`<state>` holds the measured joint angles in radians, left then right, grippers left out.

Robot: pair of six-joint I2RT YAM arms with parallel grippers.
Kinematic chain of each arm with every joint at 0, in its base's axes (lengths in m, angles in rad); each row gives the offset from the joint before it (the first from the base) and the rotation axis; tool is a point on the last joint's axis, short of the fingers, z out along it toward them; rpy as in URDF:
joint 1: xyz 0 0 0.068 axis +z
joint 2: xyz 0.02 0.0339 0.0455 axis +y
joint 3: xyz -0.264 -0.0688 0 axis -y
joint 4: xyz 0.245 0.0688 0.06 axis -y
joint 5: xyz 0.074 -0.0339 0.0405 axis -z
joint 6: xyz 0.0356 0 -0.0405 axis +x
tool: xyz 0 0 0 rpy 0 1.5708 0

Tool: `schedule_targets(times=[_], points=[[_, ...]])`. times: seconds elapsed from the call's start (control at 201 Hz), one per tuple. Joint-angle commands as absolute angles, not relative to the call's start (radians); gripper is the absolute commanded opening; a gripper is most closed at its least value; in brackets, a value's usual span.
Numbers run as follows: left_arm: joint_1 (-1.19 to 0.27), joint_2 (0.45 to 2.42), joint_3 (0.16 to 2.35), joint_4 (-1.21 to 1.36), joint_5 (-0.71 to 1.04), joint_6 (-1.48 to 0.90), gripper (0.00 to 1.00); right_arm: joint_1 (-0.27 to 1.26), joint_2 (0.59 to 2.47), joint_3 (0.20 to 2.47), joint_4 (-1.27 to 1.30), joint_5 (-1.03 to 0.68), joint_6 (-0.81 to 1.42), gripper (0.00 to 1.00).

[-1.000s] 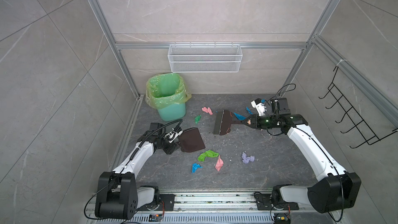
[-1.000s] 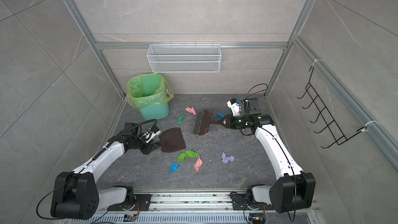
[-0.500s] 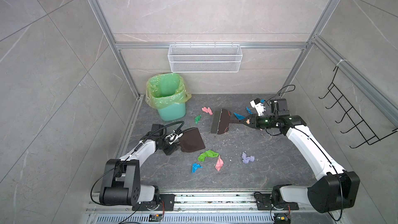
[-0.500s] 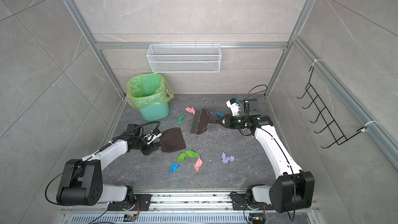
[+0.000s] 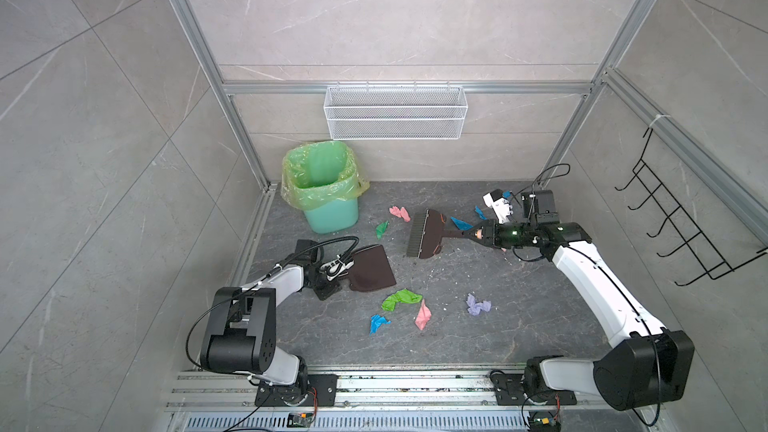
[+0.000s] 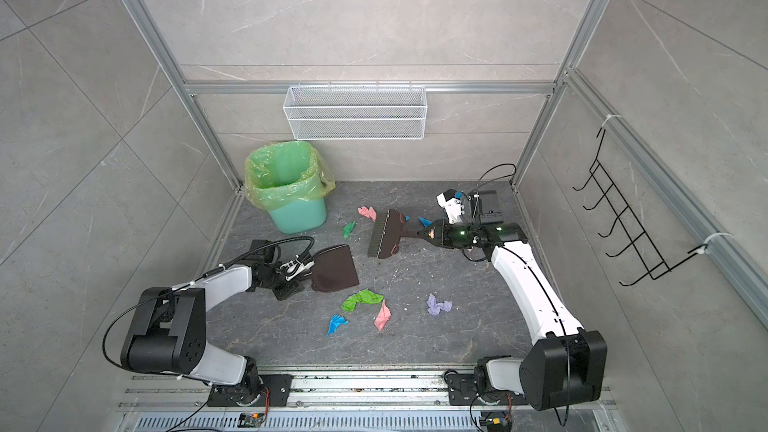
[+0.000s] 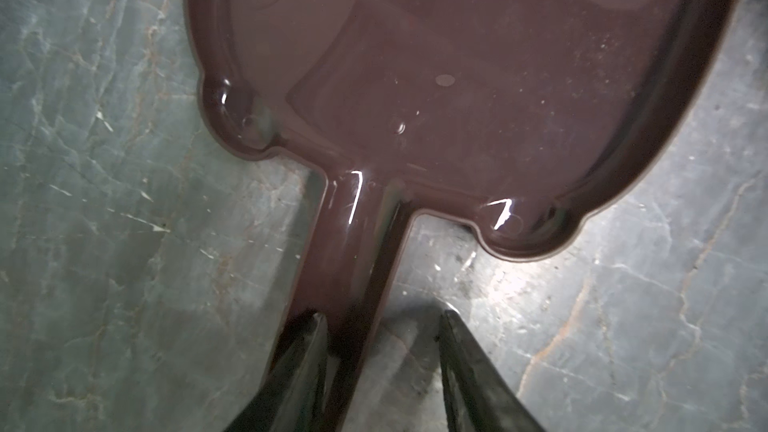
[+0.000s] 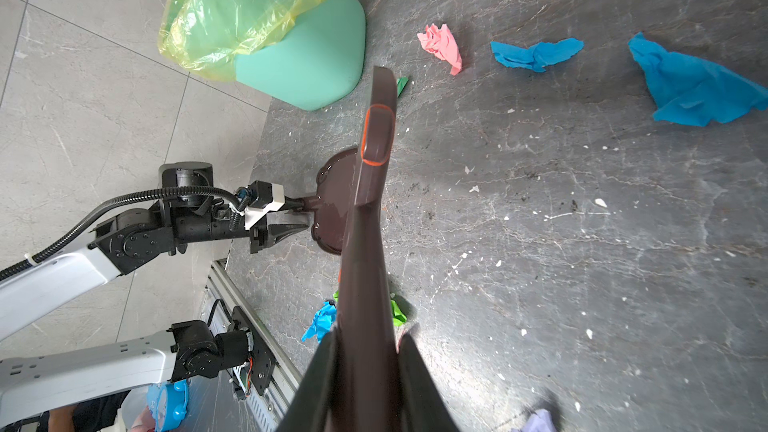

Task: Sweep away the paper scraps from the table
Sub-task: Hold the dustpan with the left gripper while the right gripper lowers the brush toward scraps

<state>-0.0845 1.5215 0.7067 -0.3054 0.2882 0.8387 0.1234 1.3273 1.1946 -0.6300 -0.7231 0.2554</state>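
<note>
Nine or so paper scraps (image 5: 401,299) lie loose on the table (image 5: 519,326). Two blue ones sit just beside the right claw (image 5: 478,234). A pink and a small green one lie past the bristles of the brush (image 5: 426,233) that this claw carries. The green, pink and blue pieces lie on the near side of the dustpan, nearer the left claw (image 7: 382,315), and the lilac one lies well to the right, nearer the right claw.

The scraps look feather-light, soft and crumpled. They would likely skitter or roll ahead of the bristles and are better pushed than picked up. The tools are the things to take hold of, each by its handle.

The right claw is pressed together on the brush handle, with the head held out in front of it. The left claw straddles the dustpan handle (image 7: 353,243) near its end. One finger lies against the handle and a gap shows at the other, so it is spread rather than pinching. That glossy, stiff plastic looks slippery and probably needs a firm squeeze.

No brand, label or writing can be read. The brush back shows only an orange outlined oval.
</note>
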Motion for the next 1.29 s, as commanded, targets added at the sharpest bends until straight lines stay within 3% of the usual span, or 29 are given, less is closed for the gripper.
schedule_targets(times=[0.0,0.139,0.398,0.637,1.29], points=[[-0.081,1.569,0.71,-0.359,0.272,0.862,0.41,0.118,1.312,1.185,-0.579,-0.761,0.267,0.0],[-0.081,1.552,0.711,-0.365,0.284,0.862,0.34,0.118,1.315,1.183,-0.572,-0.763,0.269,0.0],[-0.082,1.506,0.745,-0.439,0.339,0.866,0.31,0.117,1.318,1.183,-0.554,-0.767,0.285,0.0],[-0.081,1.428,0.723,-0.387,0.353,0.827,0.43,0.117,1.315,1.178,-0.551,-0.767,0.29,0.0],[-0.032,1.518,0.756,-0.325,0.303,0.815,0.52,0.115,1.302,1.16,-0.546,-0.773,0.284,0.0]])
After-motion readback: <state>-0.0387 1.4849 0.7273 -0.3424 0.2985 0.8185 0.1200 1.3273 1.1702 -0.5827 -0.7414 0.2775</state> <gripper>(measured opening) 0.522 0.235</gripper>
